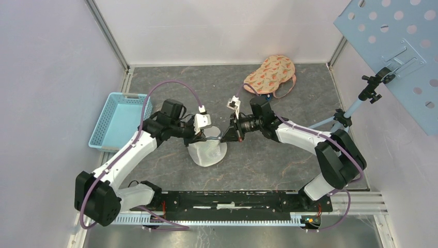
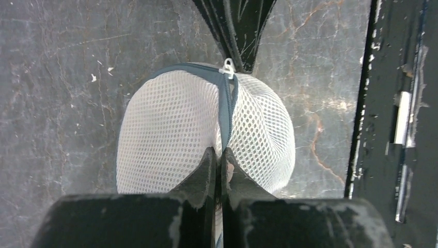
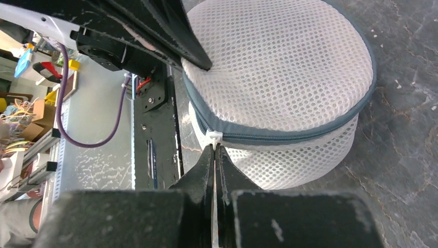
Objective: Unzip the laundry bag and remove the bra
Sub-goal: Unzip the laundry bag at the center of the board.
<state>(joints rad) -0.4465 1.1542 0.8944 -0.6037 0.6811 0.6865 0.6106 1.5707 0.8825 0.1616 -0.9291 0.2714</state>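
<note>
A: Top view, first entry?
B: Laundry bag [image 1: 208, 153], white mesh, on the table [image 1: 268, 165] just toward 6 o'clock of centre. The left gripper [image 1: 205, 137] meets it from 9 o'clock and the right gripper [image 1: 223, 135] from 3 o'clock. Judged light, soft and collapsible. Best taken by the trim and zip hardware, not the loose mesh.
A: Left wrist view?
B: The left gripper is fully closed, pinching the grey zipper band [image 2: 224, 108] at the bag's 6 o'clock edge. The zipper pull [image 2: 227, 67] sits at 12 o'clock.
A: Right wrist view?
B: The right gripper is fully closed, its tips nipping the white zipper pull. The zip appears shut along the visible side. The bra cannot be seen through the mesh.
</note>
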